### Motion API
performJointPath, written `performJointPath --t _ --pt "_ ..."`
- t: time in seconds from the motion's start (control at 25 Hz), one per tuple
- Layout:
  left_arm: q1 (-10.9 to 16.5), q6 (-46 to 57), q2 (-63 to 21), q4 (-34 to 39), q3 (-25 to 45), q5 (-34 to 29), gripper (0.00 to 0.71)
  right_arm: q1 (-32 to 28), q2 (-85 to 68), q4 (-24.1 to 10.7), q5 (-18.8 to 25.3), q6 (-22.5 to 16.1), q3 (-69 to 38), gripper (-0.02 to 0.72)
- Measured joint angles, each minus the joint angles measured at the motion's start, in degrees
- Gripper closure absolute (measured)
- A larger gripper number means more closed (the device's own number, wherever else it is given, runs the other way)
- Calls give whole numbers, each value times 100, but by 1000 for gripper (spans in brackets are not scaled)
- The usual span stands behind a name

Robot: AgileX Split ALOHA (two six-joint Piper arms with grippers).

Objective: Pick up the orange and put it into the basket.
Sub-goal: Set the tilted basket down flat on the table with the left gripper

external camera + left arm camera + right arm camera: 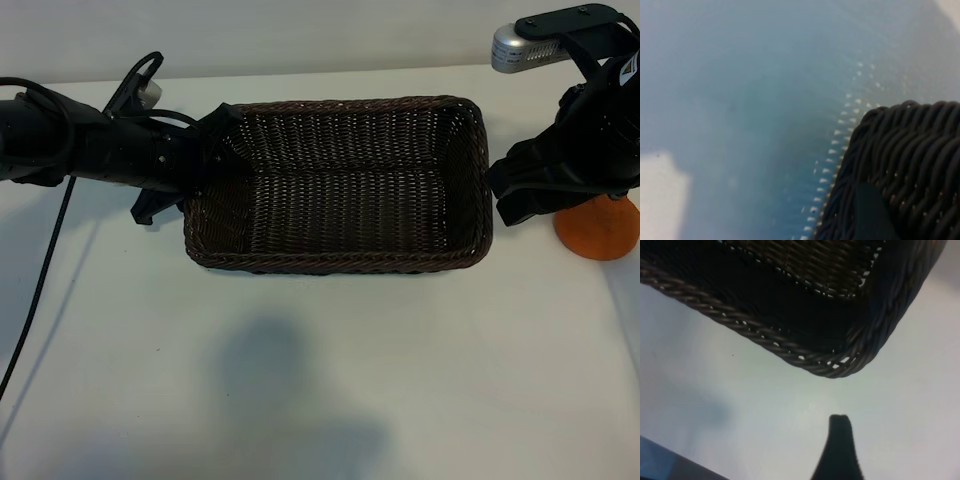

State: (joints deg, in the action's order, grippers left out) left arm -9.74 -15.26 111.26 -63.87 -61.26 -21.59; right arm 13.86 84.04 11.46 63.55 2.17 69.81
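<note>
We found the orange (pixel 598 232) on the table at the frame's right edge, outside the empty basket (pixel 340 262). The right gripper (pixel 520 195) stood beside it, partly open and holding nothing. Pickup and placement remained.

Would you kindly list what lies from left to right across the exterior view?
Left claw → basket → right claw → orange.
</note>
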Motion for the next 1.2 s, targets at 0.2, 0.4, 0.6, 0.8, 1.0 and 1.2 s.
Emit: performJointPath --t 0.2,0.4,0.6,0.8,1.0,1.2 --pt "0 50 17 29 0 0 306 0 0 -2 17 0 0 154" --pt "0 153 164 172 0 -71 306 0 0 -2 17 0 0 154" --pt "0 235 187 266 0 -104 306 0 0 -13 17 0 0 154" --pt "0 265 187 283 0 -104 306 0 0 -17 11 0 0 154" --pt "0 294 187 283 0 -123 306 0 0 -17 11 0 0 154" --pt "0 294 187 266 -2 -244 253 0 0 -17 11 0 0 154"
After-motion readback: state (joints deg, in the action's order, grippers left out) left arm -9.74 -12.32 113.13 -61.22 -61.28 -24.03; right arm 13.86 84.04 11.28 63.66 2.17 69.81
